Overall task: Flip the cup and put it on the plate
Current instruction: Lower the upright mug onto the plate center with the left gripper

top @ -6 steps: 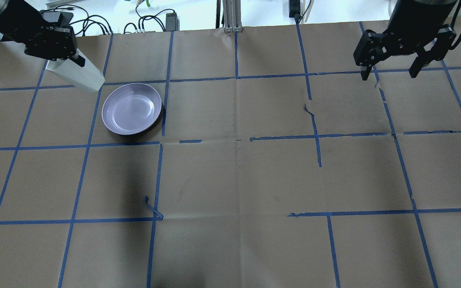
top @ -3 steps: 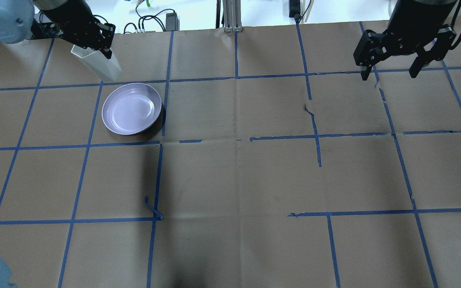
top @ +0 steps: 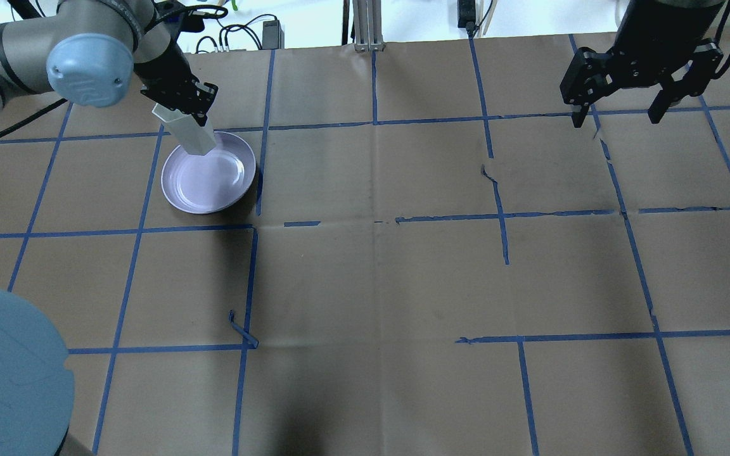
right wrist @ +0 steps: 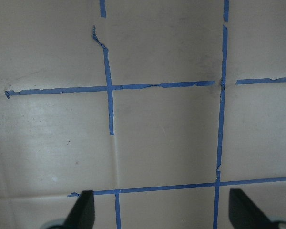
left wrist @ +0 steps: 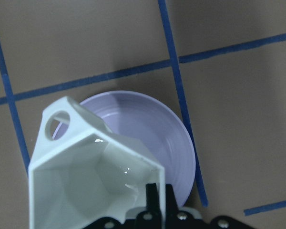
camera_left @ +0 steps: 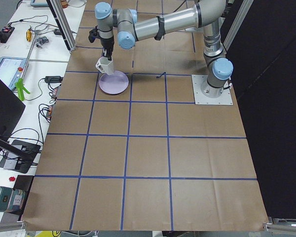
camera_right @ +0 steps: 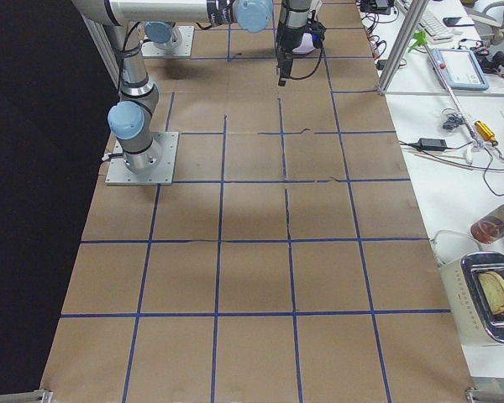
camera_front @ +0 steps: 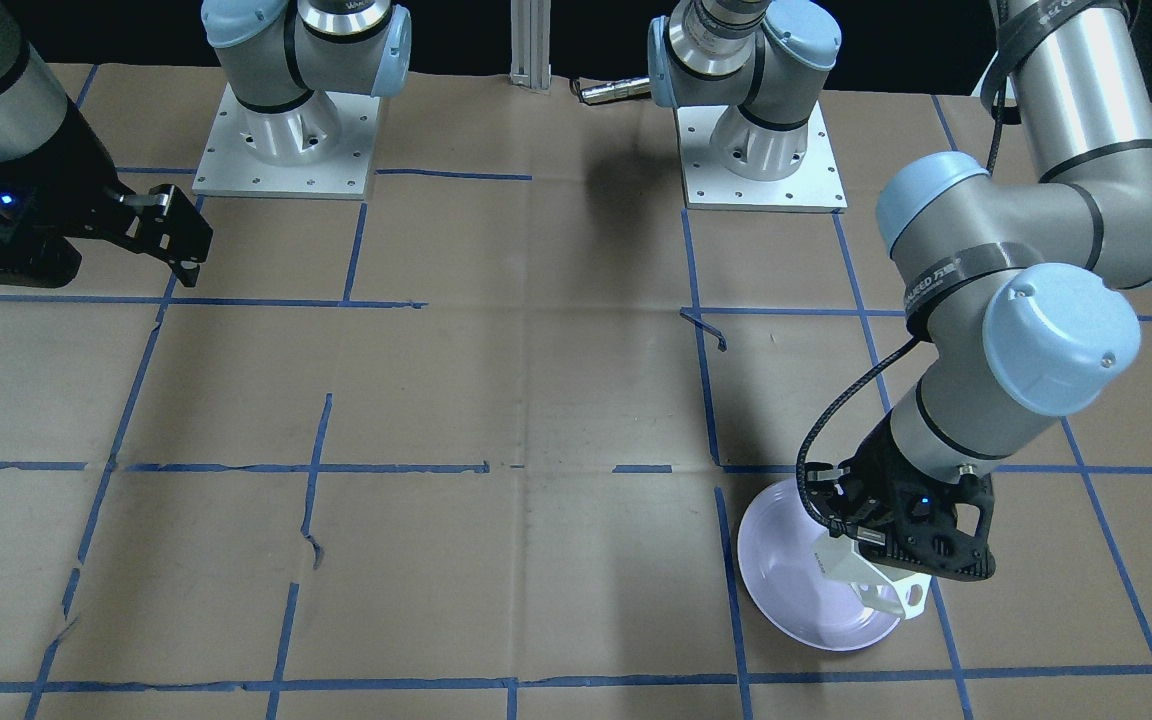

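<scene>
The white faceted cup [top: 190, 133] hangs tilted in my left gripper [top: 182, 113], which is shut on its rim. Its base points down over the far edge of the lavender plate [top: 213, 187]. In the left wrist view the cup [left wrist: 81, 176] shows its open mouth and pale inside, with the handle at the upper left, and the plate [left wrist: 155, 126] lies below it. In the front view the cup [camera_front: 848, 567] is above the plate [camera_front: 786, 585]. My right gripper [top: 618, 118] is open and empty, far to the right, above the table.
The brown paper table cover [top: 377, 278] has a blue tape grid, torn in places, with a loose tape curl [top: 241, 332]. Cables and a power supply [top: 270, 31] lie past the far edge. My left arm's elbow [top: 4, 373] fills the near left corner.
My left arm has swung right with the cup, from left of the plate to over its far edge, and turned the cup base down. The right arm has not moved.
</scene>
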